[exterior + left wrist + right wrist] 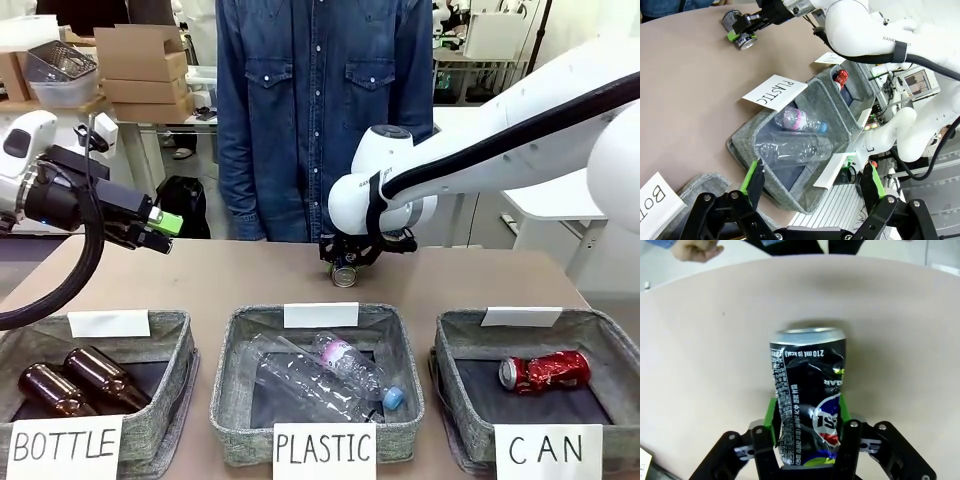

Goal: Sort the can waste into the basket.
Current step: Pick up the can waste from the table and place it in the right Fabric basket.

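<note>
Clearly the right tool (807, 432) has its green pads pressed on both sides of the black can (807, 400), lying on the tabletop (250, 275), ready to lift toward the CAN basket (620, 350); left tool (812, 187) hangs wide open, empty.

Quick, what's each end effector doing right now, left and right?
Left end effector: open, holding nothing.
Right end effector: closed on the black can, which lies on the table.
</note>
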You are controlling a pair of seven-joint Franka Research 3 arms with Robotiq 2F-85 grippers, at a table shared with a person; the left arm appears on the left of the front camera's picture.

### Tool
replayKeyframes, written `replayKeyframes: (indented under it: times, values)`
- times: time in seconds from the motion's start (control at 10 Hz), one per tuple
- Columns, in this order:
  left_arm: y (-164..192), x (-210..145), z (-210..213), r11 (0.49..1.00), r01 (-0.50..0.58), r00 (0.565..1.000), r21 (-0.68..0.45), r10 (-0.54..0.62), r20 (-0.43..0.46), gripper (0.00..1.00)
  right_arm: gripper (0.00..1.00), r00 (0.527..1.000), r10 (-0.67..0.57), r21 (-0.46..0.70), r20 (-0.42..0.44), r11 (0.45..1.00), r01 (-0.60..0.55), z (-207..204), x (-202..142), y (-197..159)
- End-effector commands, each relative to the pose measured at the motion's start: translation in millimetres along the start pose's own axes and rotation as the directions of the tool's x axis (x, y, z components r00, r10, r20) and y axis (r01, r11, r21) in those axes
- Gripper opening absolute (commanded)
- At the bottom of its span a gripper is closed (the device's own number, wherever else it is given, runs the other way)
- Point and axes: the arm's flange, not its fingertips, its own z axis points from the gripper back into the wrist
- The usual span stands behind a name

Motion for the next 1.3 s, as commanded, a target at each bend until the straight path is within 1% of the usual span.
replayKeyframes:
  times: [0.0,0.2,0.5,0.6,0.7,0.8,0.9,1.0,1.1,1.2]
  values:
    - [0,0,-1,1.000,0.007,1.000,-0.017,-0.007,0.019,1.00,0.00,1.000,-0.017,-0.060,0.011,0.998,0.018,-2,3,7]
    - [0,0,-1,1.000,0.007,1.000,-0.017,-0.007,0.019,1.00,0.00,1.000,-0.025,-0.064,-0.007,0.998,0.024,-4,3,6]
    - [0,0,-1,1.000,0.007,1.000,-0.017,-0.007,0.019,1.00,0.00,0.999,-0.034,-0.042,0.001,0.999,0.034,-2,3,3]
    - [0,0,-1,1.000,0.007,1.000,-0.017,-0.007,0.019,1.00,0.00,1.000,-0.019,-0.016,-0.005,1.000,0.019,3,1,0]
    - [0,0,-1,1.000,0.007,1.000,-0.017,-0.007,0.019,1.00,0.00,1.000,0.011,0.039,-0.006,0.999,-0.011,23,-4,-9]
    - [0,0,-1,1.000,0.007,1.000,-0.017,-0.007,0.019,1.00,0.00,0.998,0.069,0.104,-0.009,0.992,-0.068,64,-20,-26]
    - [0,0,-1,1.000,0.007,1.000,-0.017,-0.007,0.019,1.00,0.00,0.989,0.148,0.115,-0.016,0.983,-0.145,105,-47,-41]
    - [0,0,-1,1.000,0.007,1.000,-0.017,-0.007,0.019,1.00,0.00,0.964,0.266,0.152,-0.027,0.954,-0.259,144,-81,-53]
    - [0,0,-1,1.000,0.007,1.000,-0.017,-0.007,0.019,1.00,0.00,0.914,0.401,0.192,-0.069,0.904,-0.382,175,-118,-68]
    - [0,0,-1,1.000,0.007,1.000,-0.017,-0.007,0.019,1.00,0.00,0.827,0.553,0.264,-0.105,0.817,-0.513,201,-159,-87]
